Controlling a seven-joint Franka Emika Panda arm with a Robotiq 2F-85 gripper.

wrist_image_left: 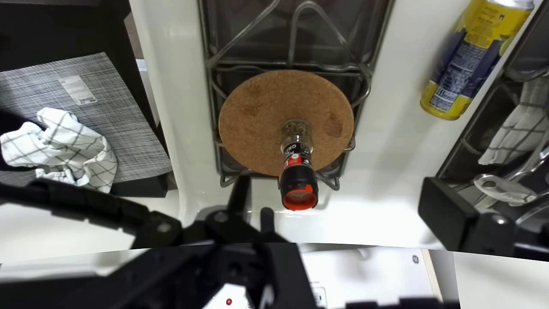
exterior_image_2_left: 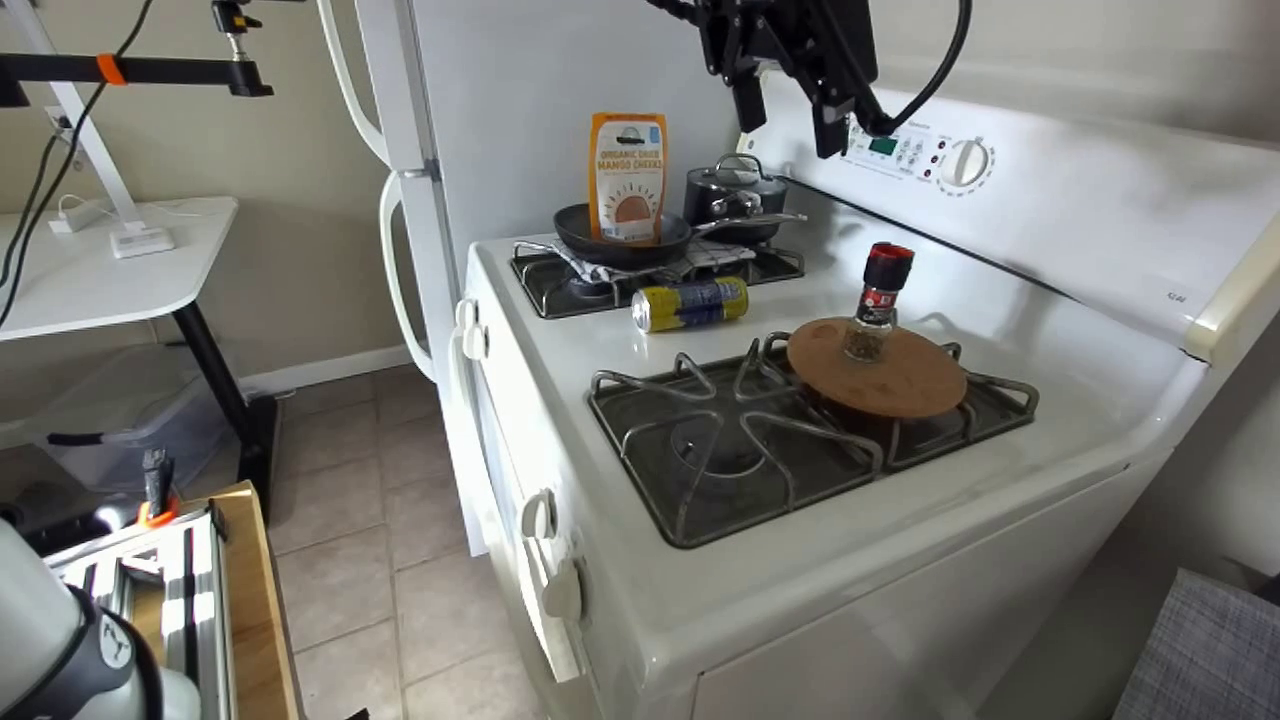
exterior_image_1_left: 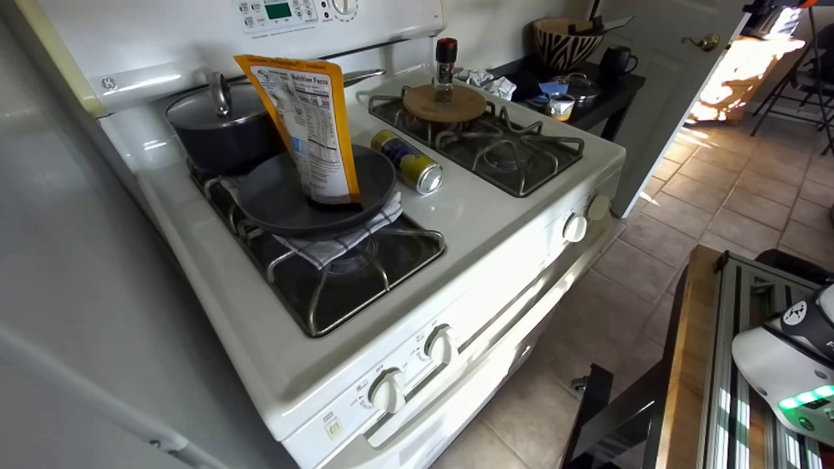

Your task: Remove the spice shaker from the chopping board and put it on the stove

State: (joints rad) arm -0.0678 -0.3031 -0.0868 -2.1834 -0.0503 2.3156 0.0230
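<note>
The spice shaker (exterior_image_2_left: 876, 305) stands upright on the chopping board (exterior_image_2_left: 920, 375). It has a clear body and a black cap with a red top. The board lies on a rear burner grate of the white stove (exterior_image_2_left: 800, 540). Shaker (exterior_image_1_left: 445, 68) and board (exterior_image_1_left: 423, 104) also show in an exterior view, and the shaker (wrist_image_left: 297, 159) shows in the wrist view on the board (wrist_image_left: 257, 107). My gripper (exterior_image_2_left: 790, 120) is open and empty, above the stove and higher than the shaker. In the wrist view my gripper (wrist_image_left: 343, 204) has its fingers wide apart, not touching the shaker.
A yellow can (exterior_image_2_left: 690, 304) lies on the stove between the grates. A pan (exterior_image_1_left: 280, 202) holds the orange bag (exterior_image_1_left: 303, 130), with a lidded pot (exterior_image_1_left: 221, 130) behind. The stove's back panel (exterior_image_2_left: 1050, 160) rises behind the burners. A side table holds a cloth (wrist_image_left: 64, 146).
</note>
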